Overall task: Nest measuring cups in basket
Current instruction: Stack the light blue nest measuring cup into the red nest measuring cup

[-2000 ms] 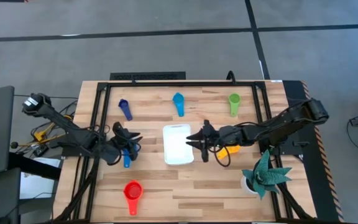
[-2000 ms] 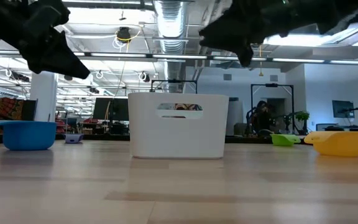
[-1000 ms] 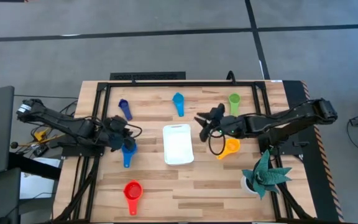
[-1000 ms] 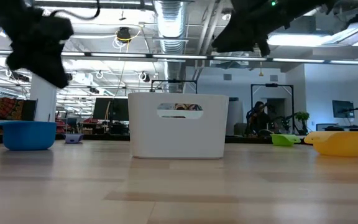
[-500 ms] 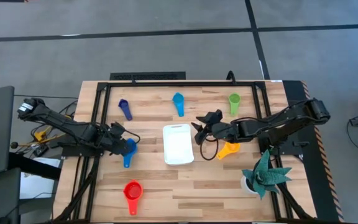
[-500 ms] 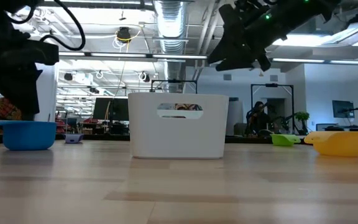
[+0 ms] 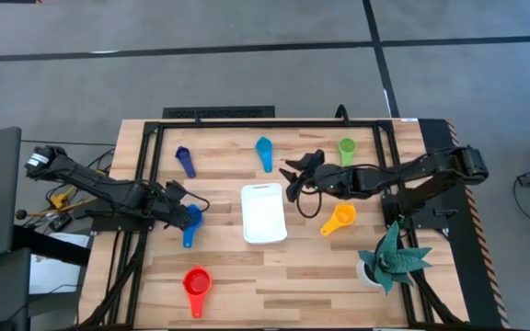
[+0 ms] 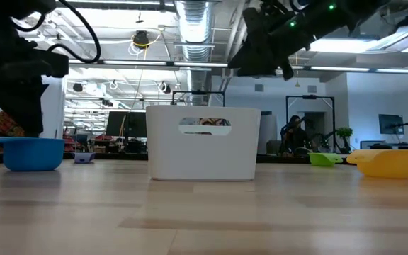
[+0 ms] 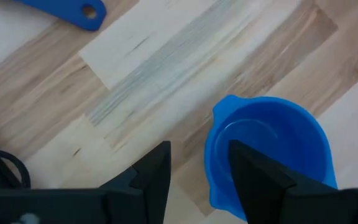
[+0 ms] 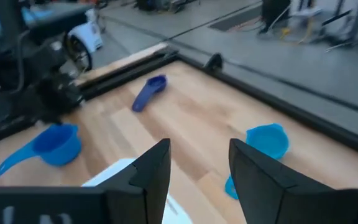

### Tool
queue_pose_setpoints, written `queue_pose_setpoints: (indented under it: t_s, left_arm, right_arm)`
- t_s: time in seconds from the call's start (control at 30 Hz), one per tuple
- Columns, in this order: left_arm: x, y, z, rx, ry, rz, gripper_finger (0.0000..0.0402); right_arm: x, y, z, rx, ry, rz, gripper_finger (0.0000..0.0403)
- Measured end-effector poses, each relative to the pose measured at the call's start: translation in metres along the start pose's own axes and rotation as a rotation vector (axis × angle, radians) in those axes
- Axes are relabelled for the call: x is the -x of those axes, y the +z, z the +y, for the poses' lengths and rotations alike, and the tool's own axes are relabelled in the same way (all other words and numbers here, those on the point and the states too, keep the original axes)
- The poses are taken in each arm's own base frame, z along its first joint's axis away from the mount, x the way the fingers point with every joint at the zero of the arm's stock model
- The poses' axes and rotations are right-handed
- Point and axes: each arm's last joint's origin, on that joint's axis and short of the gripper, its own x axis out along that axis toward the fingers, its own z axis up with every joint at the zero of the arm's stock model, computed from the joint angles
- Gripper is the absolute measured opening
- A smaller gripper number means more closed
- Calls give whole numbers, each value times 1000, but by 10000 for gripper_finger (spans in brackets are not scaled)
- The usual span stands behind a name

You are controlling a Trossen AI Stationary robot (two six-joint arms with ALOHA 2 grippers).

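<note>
Both fingers parted | left gripper (image 9: 197, 171) at blue cup (image 9: 269, 155) rim

I'm seeing a white basket (image 7: 264, 213) on pale striped wood (image 7: 247, 276), red cup (image 7: 196, 282) at seven o'clock, yellow cup (image 7: 339, 219) at three, green cup (image 7: 346, 149) at one, teal paper plant (image 7: 393, 257) at four.

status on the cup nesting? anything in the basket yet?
Nothing done: the basket is empty. In hand: the left pincer, open, sits over the blue cup's rim; the right pincer, open and empty, hovers near the basket. Left: dark blue, light blue, green, yellow, red.
</note>
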Motion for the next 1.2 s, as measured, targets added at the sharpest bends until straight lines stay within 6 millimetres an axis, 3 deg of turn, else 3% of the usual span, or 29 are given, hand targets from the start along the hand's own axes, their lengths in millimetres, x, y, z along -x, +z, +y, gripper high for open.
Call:
queue_pose_setpoints:
  t_s: [0.4, 0.9, 1.2]
  left_arm:
    - [-14, -1, -9, 24, 73, -27, 141]
    - [-31, -4, -16, -6, 125, 56, 9]
    - [-21, -1, -14, 31, 94, 57, 3]
  right_arm:
    - [11, -19, 13, 91, 94, 160, 171]
    - [44, -37, 50, 35, 126, 152, 153]
    - [52, -50, 57, 100, 71, 157, 135]
